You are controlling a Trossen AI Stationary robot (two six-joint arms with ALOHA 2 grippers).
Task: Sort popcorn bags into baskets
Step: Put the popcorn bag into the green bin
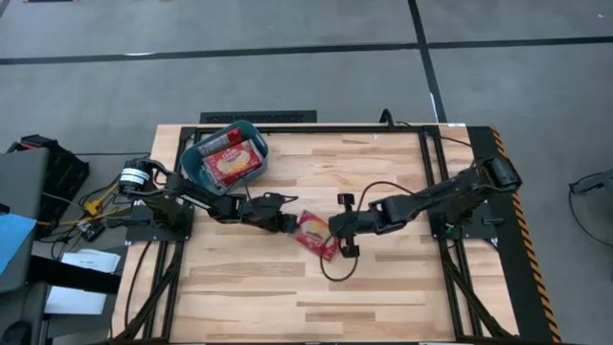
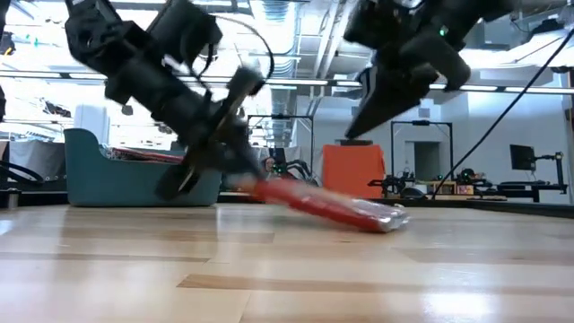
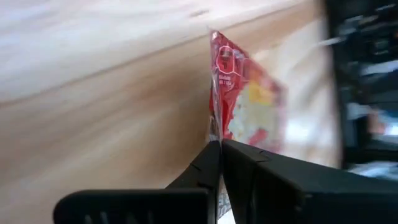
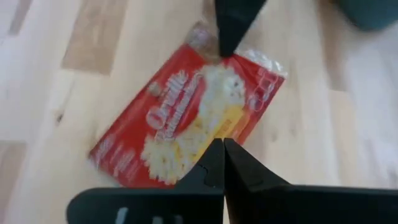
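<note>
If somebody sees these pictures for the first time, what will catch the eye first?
The red popcorn bag at the table's middle: the left gripper pinches one edge and lifts it while the far end rests on the wood. The right gripper, shut, is above it. Behind, the teal bin holds more bags.

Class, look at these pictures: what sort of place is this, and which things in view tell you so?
Probably a robotics lab or workshop. Two arms are mounted at a wooden table on a bare grey floor. The low view shows exposed ceiling pipes and equipment on stands behind.
</note>
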